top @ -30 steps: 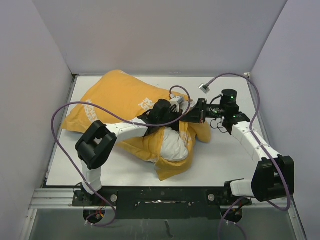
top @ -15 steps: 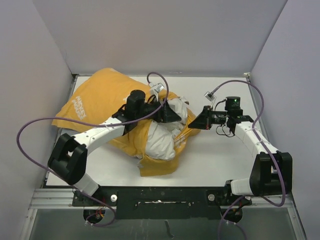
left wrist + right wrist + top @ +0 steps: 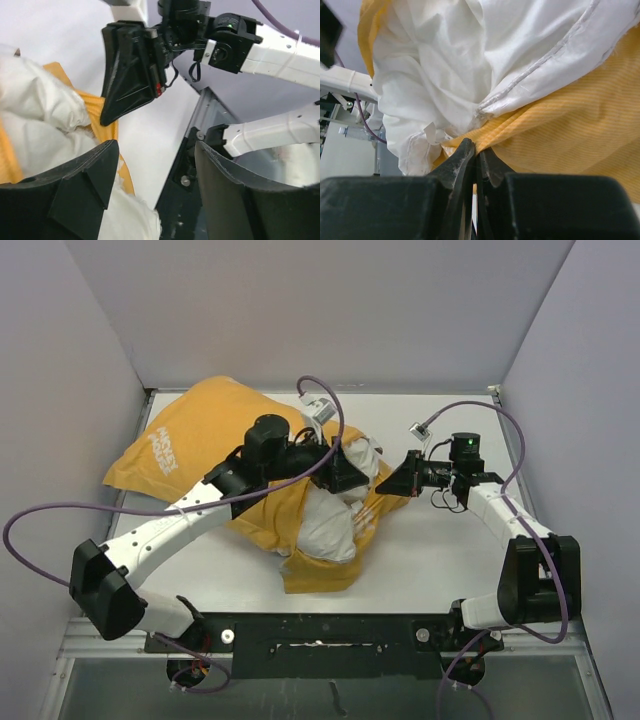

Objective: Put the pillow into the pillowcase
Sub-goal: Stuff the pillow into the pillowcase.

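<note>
Two grippers meet: right gripper [image 3: 475, 150] pinches the pillowcase [image 3: 195, 440] hem at three o'clock of the pillow [image 3: 325, 520]; left gripper [image 3: 156, 150] hovers spread at its twelve; pillowcase trails toward ten o'clock.

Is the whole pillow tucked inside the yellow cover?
No, a big white part of the pillow bulges out of the open end of the pillowcase.
</note>
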You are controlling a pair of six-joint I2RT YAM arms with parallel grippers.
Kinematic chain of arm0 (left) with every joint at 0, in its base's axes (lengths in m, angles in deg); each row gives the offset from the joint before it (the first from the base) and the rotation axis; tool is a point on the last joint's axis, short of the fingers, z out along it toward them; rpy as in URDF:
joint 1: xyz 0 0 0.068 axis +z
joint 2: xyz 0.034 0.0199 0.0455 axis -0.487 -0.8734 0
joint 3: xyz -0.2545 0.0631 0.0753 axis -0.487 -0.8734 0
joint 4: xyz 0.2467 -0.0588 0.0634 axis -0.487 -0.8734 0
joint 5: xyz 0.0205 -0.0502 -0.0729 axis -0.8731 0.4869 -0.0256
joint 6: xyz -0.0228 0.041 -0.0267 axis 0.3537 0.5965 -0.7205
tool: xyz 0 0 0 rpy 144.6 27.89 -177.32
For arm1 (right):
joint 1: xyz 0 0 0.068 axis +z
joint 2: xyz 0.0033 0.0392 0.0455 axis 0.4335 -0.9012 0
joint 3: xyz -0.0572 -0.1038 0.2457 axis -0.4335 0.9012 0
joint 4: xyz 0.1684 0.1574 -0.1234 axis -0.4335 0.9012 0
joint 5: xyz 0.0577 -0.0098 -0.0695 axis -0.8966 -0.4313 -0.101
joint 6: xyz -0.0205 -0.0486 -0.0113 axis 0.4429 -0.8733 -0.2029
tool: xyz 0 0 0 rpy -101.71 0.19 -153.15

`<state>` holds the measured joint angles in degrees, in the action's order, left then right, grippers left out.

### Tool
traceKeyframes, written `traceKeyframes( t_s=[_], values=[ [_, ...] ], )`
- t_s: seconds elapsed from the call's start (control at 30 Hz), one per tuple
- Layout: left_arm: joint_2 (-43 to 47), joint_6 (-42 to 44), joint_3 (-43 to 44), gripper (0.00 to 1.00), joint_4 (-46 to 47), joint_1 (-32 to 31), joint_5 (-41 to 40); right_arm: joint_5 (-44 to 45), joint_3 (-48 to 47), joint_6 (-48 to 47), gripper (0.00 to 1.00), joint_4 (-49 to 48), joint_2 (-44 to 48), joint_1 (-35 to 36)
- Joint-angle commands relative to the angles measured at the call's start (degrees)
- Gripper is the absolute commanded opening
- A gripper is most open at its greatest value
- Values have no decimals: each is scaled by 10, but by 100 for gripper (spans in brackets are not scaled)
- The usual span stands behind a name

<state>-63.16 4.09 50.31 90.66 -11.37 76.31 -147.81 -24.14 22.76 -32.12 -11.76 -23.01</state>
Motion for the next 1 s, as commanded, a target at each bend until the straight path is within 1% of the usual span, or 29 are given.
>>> traceKeyframes(
  t_s=[0.0,0.07,0.1,0.17,0.23,0.27,0.3,0.33,0.37,0.43,0.47,0.5,0.57,0.63,0.73,0.8,0.83,0.87,0.9,0.93,0.97],
  values=[
    [-22,192,121,58,-157,-60,-200,-53,8,33,0,-69,21,-6],
    [-75,221,154,49,-156,-56,-246,-55,11,37,0,-75,27,-6],
    [-101,229,167,44,-145,-55,-256,-55,12,36,0,-76,32,-6],
    [-154,241,195,41,-128,-55,-254,-56,15,37,0,-77,41,-10],
    [-203,246,220,39,-128,-55,-235,-61,19,45,0,-88,47,-20],
    [-223,249,229,34,-132,-55,-225,-63,22,55,0,-97,48,-26],
    [-241,253,233,23,-141,-54,-218,-65,24,63,0,-108,50,-33],
    [-257,255,228,15,-148,-53,-208,-69,27,75,0,-120,51,-43],
    [-261,260,220,11,-153,-52,-196,-74,31,91,0,-138,52,-54],
    [-275,277,180,7,-155,-50,-179,-87,41,132,0,-191,51,-70],
    [-284,283,165,4,-163,-44,-170,-93,44,150,0,-216,50,-75],
    [-295,290,156,0,-180,-35,-160,-98,44,170,0,-244,48,-79],
    [-317,303,145,0,-240,-18,-155,-105,39,255,0,-338,43,-93],
    [-327,323,118,0,-263,-9,-138,-104,20,349,0,-455,31,-113],
    [-331,350,87,0,-278,-15,-112,-86,-28,477,0,-602,-9,-131],
    [-343,359,84,0,-279,-24,-103,-72,-53,579,0,-729,-42,-113],
    [-356,359,94,0,-283,-26,-92,-70,-63,606,0,-766,-57,-92],
    [-371,355,109,0,-288,-27,-83,-69,-68,600,0,-748,-62,-59],
    [-381,346,124,0,-285,-27,-74,-70,-68,542,0,-669,-51,-31],
    [-384,334,136,0,-273,-27,-66,-68,-70,434,0,-524,-30,-8],
    [-379,316,141,0,-249,-25,-60,-54,-82,280,0,-325,-10,17]
  ],
)
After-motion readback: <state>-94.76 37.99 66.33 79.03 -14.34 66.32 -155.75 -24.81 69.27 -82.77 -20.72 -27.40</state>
